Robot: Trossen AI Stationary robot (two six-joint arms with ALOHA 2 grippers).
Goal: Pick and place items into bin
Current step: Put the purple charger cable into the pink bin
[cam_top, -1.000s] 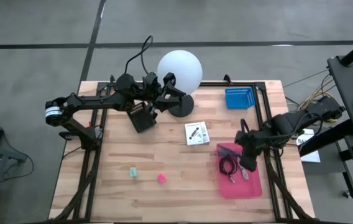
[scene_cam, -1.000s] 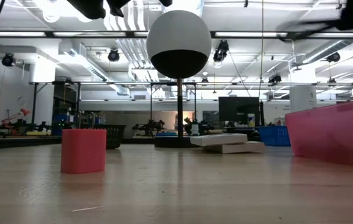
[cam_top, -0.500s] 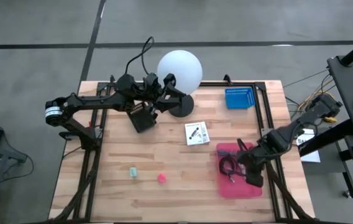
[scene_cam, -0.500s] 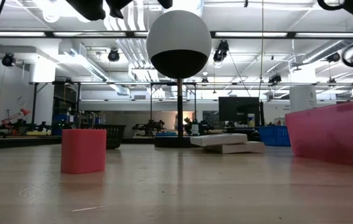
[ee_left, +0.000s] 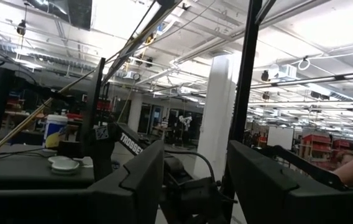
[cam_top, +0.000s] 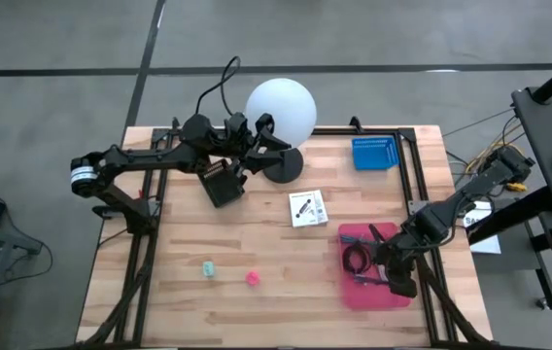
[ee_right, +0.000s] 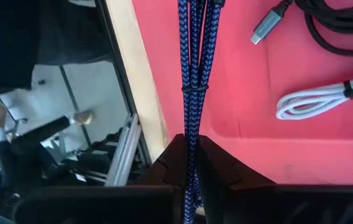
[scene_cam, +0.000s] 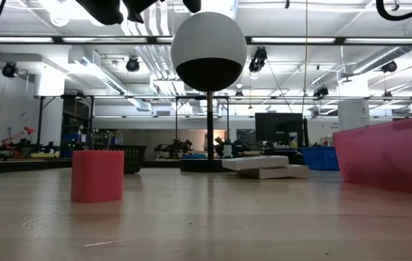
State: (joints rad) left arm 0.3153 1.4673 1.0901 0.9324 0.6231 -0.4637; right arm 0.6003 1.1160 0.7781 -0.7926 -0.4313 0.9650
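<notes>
Right hand (cam_top: 390,274) was over the pink bin (cam_top: 354,290), fingers pinched tight on a blue braided cord (ee_right: 192,68). Wrist view showed the cord bundled in several strands with a thin tie around them, running from my fingers out across the bin floor, close to the bin's wall on the tabletop side.

My read: this was the release step. Best done by lowering until the cord lay slack on the floor, keeping the bundle inboard of that wall, then opening fully and lifting straight up so no strand snagged a finger.

Already in the bin: a black cable (ee_right: 341,25) with a grey plug and a white tied cord (ee_right: 316,99).

Still out on the tabletop (cam_top: 159,282): white card (cam_top: 307,208), pink block (cam_top: 253,278), green block (cam_top: 209,268).

Left hand (cam_top: 257,146) sat parked near the globe lamp (cam_top: 281,112), fingers spread, holding nothing.
</notes>
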